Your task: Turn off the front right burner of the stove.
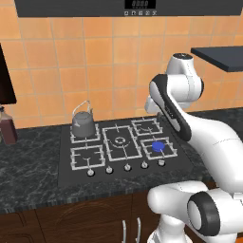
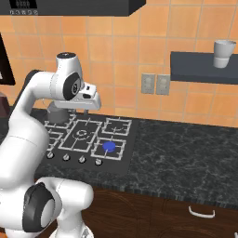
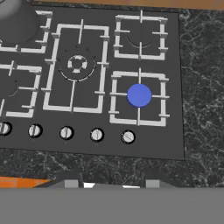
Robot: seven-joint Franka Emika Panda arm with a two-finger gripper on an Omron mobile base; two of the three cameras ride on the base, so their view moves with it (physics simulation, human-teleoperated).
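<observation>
The black stove (image 3: 175,65) (image 1: 182,161) (image 2: 128,153) lies in the dark stone counter. Its front right burner (image 3: 139,96) (image 1: 158,146) (image 2: 109,146) is a small grated square with a bright-blue disc. Five silver knobs line the front edge; the rightmost knob (image 3: 127,137) (image 1: 161,163) (image 2: 98,162) has its slot aslant, while the others stand nearly upright. My gripper (image 3: 110,183) hangs high above the stove's front edge, open, holding nothing. In the right base view the hand (image 2: 89,98) hovers over the cooktop, well clear of the knobs.
A grey kettle (image 1: 83,122) (image 3: 15,19) sits on the back left burner. The large ring burner (image 3: 77,64) is in the middle. A dark bottle (image 1: 7,127) stands at the far left, and a shelf with a white cup (image 2: 223,53) is on the right wall.
</observation>
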